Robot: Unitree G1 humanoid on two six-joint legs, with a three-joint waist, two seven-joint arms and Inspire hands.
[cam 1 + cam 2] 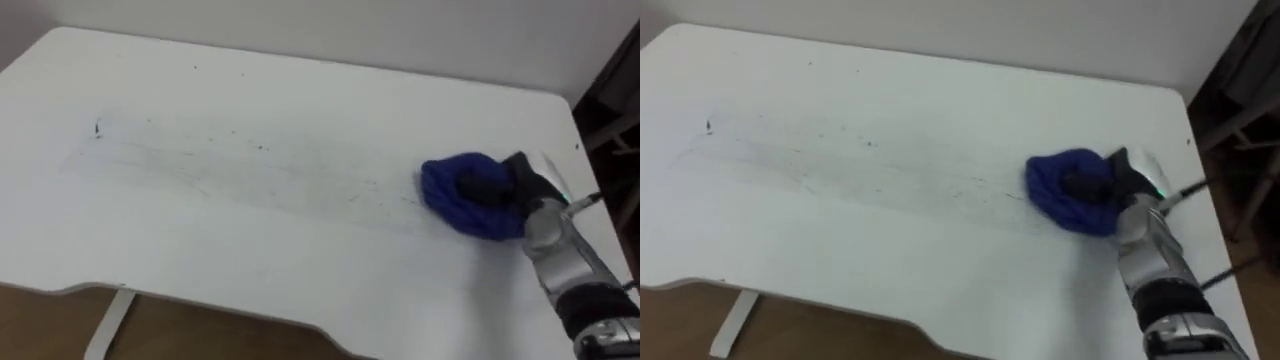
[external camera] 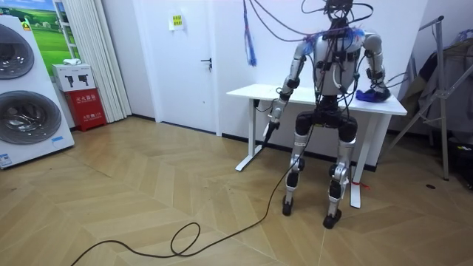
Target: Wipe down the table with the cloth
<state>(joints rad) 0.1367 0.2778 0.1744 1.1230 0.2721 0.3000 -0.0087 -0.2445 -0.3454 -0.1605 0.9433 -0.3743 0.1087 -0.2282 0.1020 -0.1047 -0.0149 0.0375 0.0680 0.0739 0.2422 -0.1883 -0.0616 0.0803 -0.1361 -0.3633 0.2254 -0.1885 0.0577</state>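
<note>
I stand at the near edge of the worktop [image 1: 250, 260]. My left hand [image 2: 275, 112] hangs below that edge, toward the worktop's left end; it is open. My right hand [image 1: 522, 190] rests on the worktop's right part, closed on a bunched blue cloth [image 1: 455, 195]. Faint dark marks [image 1: 258, 148] streak the worktop's middle. A wall [image 1: 400, 30] stands beyond its far edge.
</note>
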